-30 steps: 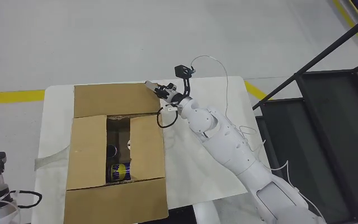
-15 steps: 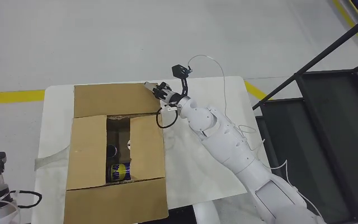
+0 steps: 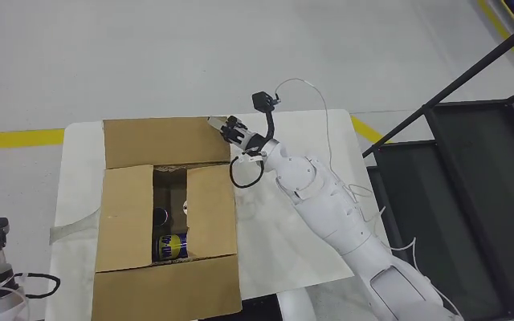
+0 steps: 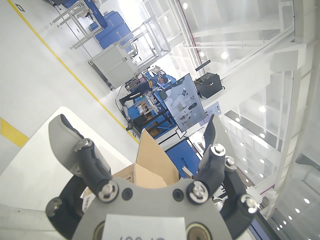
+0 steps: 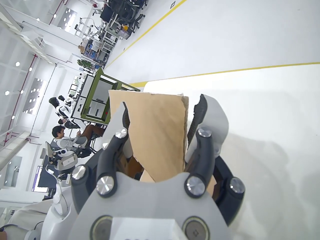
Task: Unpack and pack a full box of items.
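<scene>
A brown cardboard box sits on the white bench with its top open. Its far flap and near flap spread outward. The two side flaps fold inward and leave a dark gap down the middle. A blue and yellow can lies in that gap toward the near end. A small dark round item is just beyond it.
</scene>
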`<state>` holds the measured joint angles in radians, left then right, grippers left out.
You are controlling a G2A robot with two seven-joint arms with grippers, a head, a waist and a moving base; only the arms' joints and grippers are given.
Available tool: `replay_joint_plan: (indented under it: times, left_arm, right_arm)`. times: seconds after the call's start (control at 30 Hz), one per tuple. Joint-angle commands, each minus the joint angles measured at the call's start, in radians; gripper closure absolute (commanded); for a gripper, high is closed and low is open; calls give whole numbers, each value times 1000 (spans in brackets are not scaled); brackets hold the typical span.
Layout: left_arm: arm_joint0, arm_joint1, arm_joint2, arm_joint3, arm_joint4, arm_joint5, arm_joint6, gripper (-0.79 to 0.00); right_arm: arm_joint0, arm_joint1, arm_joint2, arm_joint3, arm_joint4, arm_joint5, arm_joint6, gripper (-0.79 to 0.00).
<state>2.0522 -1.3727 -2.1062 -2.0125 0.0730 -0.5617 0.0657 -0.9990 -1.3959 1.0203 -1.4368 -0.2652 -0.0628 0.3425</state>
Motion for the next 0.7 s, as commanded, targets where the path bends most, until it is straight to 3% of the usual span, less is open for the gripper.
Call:
replay_joint_plan:
  times: [0.0,0.67]
  left_arm:
    - [0,0,0,0,0,0,0,-785]
    - [0,0,0,0,0,0,0,-785]
  right_arm:
    - [-7,2,9,-14,2,-7,9,-493]
    - [-55,17,66,-96,56,-106,99,-533]
